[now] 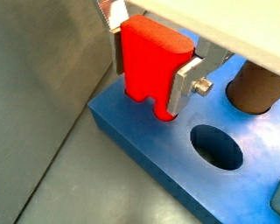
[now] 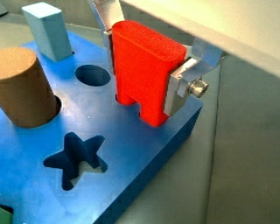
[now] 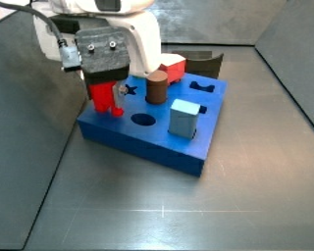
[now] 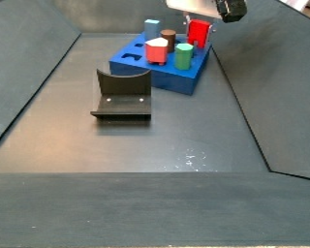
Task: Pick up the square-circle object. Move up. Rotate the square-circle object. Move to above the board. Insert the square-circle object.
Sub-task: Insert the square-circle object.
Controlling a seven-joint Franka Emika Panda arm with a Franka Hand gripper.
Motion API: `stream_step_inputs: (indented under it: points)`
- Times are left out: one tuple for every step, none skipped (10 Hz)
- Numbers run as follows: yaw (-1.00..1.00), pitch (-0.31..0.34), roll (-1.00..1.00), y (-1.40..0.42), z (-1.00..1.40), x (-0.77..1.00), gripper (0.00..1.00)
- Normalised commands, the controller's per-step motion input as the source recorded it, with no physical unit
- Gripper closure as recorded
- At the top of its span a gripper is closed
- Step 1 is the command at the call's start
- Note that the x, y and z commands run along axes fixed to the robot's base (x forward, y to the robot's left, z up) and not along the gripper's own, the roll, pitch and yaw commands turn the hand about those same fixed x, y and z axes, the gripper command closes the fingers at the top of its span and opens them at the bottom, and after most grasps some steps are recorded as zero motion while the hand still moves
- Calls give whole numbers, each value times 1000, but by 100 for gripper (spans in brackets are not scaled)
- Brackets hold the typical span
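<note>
We've got the gripper (image 2: 149, 66) holding the square-circle object (image 2: 143, 70) upright at a corner of the board (image 2: 154, 166), brown cylinder (image 2: 20, 87) standing nearby.

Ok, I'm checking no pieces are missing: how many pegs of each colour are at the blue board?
Red: 2, the square-circle object held in the hand at a corner of the board, and a squat block
Brown: 1, a cylinder
Light blue: 1
Green: 1
Total: 5
</note>
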Motion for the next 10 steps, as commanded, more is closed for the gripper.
stream_step_inputs:
  points:
    - [217,-201,266,-197,-674,-251,100]
    - [266,-200,336,-180,-591,-271,100]
    - [254,-200,380,-237,-503,-223,100]
    - [231,-206,361,-317,-523,-169,100]
    - [154,-206,327,-414,-569,-83,100]
    - [3,-156,23,-117,-154,0,100]
    - [0,-13,0,0,0,0,100]
    - [0,-361,140,-71,-497,-169,100]
    - [0,-259,221,-126,-600,-74,100]
    - [0,-227,230,-146,-617,0,100]
